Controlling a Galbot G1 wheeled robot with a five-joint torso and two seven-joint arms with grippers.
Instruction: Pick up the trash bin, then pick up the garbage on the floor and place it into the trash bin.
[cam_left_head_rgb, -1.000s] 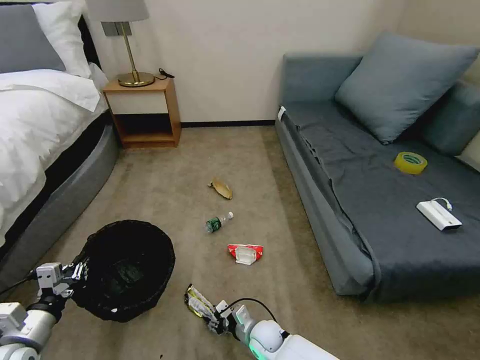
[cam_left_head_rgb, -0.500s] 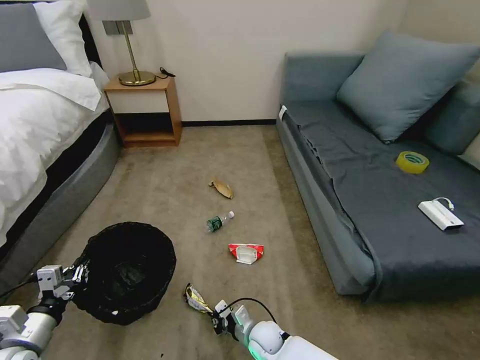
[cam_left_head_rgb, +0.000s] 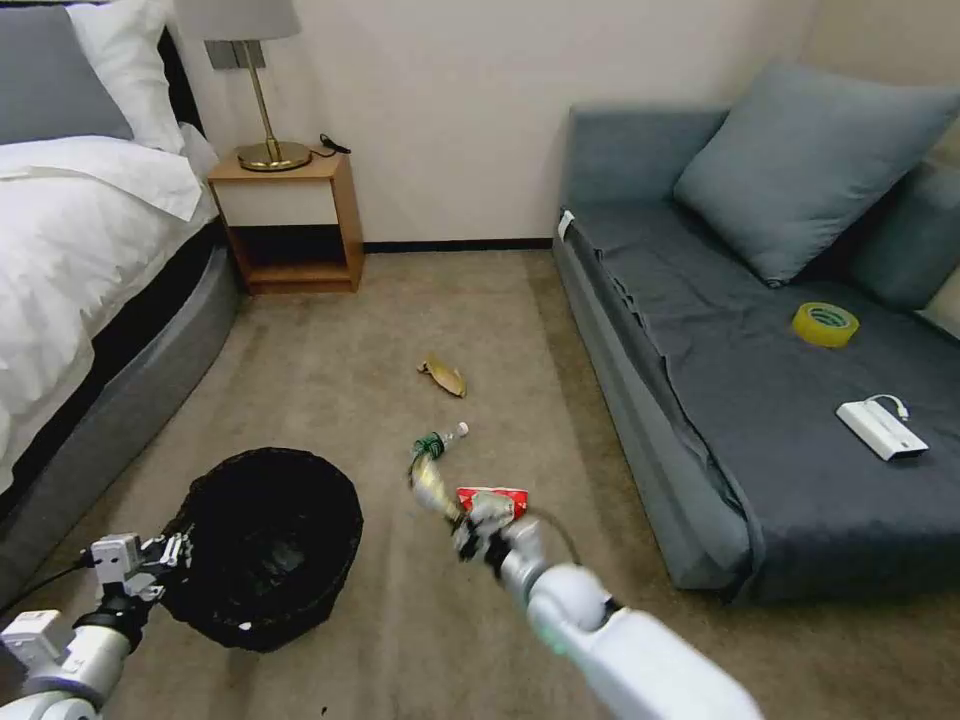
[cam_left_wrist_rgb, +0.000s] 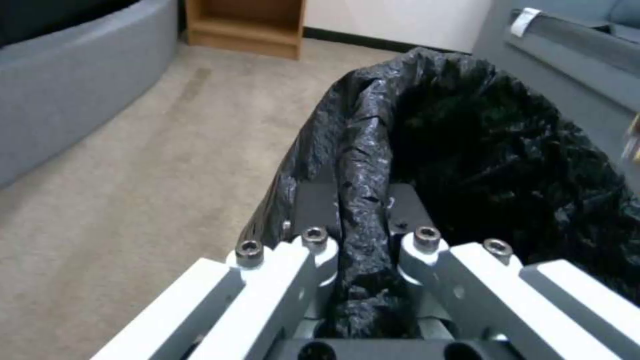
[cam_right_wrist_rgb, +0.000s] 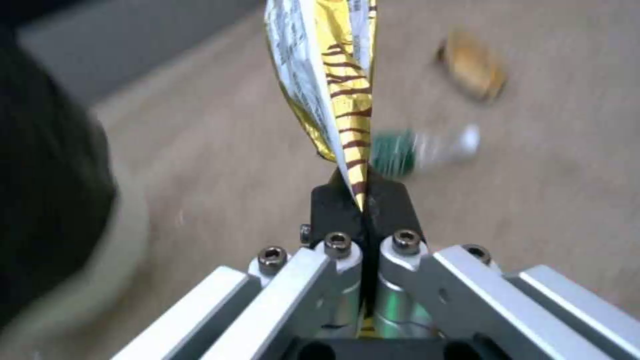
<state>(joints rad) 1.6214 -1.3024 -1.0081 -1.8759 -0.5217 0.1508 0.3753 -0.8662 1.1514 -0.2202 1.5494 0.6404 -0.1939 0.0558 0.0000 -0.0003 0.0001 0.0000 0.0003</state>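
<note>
Wrapper (cam_right_wrist_rgb: 333, 90), gold-yellow, is hanging pinched in the closed right tool (cam_right_wrist_rgb: 363, 200) above the carpet betw. bottle (cam_left_head_rgb: 437, 443) & trash bin (cam_left_head_rgb: 265, 545), whose liner rim the left tool (cam_left_wrist_rgb: 363, 210) is clamping, so w/ care it's needing carrying fully over the opening before release.

Beige carpet floor (cam_left_head_rgb: 330, 360) carries three loose litter pieces: a tan curled scrap (cam_left_head_rgb: 443, 377) farthest out, a small clear bottle with green label (cam_left_head_rgb: 437, 441) nearer, and a crushed red-and-white carton (cam_left_head_rgb: 492, 498) just nearer than the bottle, toward the sofa. A wooden nightstand (cam_left_head_rgb: 288, 222) stands on it against the wall, between the bed base (cam_left_head_rgb: 110, 420) and the grey sofa (cam_left_head_rgb: 640, 420).
</note>
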